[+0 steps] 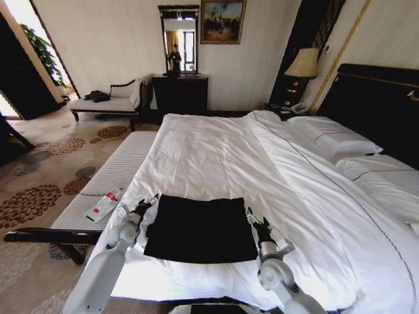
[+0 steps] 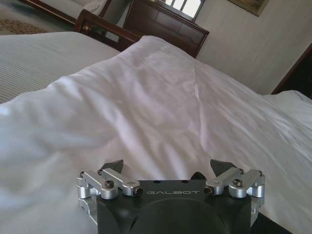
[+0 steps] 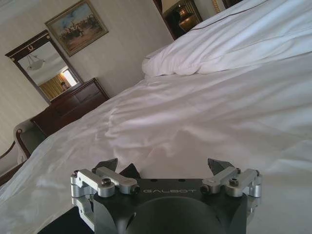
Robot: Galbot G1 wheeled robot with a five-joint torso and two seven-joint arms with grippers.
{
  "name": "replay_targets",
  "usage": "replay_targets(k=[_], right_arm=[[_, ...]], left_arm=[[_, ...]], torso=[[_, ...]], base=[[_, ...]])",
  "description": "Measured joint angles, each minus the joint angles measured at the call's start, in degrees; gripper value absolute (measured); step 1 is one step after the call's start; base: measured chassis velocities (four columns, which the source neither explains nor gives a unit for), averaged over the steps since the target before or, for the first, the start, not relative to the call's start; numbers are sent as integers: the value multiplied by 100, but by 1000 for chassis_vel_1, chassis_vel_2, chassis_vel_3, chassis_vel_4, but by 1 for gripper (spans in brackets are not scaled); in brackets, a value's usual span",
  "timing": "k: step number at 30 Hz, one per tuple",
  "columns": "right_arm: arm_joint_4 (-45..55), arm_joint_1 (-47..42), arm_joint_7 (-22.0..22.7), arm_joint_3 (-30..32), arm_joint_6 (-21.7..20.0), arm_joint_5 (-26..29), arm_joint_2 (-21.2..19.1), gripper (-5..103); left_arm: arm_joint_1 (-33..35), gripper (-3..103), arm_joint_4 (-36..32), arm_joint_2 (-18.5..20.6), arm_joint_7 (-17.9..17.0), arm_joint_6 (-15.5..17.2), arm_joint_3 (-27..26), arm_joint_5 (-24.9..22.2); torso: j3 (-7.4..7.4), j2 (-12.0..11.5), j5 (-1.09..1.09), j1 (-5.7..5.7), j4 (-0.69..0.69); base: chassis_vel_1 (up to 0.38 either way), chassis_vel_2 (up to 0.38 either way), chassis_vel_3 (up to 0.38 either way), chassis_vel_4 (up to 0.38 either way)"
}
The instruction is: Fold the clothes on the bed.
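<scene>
White bed [image 1: 216,157]: L gripper [image 1: 145,205] & R gripper [image 1: 255,224] flank black T-shirt [image 1: 200,229], jaws open, empty.

black t-shirt's [image 1: 200,229] lettering hidden in its folds, bed's [image 1: 308,216] right side cut off

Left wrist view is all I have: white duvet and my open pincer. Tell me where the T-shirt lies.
Observer: The black T-shirt lies flat as a rectangle on the near end of the bed, between the two arms.
Operator: Report the right pincer.
Observer: The right pincer is open, at the shirt's far right corner.
Operator: Place my left pincer against the shirt.
Observer: The left pincer sits by the shirt's far left corner, mirroring the right.
</scene>
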Motion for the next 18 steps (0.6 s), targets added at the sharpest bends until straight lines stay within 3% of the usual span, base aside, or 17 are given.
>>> replay_targets(k=[10, 18], right_arm=[[-177, 178, 36, 10, -6, 27, 58, 100], [-304, 302, 81, 38, -13, 53, 79, 100]], left_arm=[[-371, 102, 358, -217, 16, 3, 714, 261], [-271, 71, 342, -246, 97, -33, 710, 328]], torso=[[-1, 1, -1, -1, -2], [-1, 1, -2, -1, -1]], base=[[0, 0, 0, 0], [0, 0, 0, 0]])
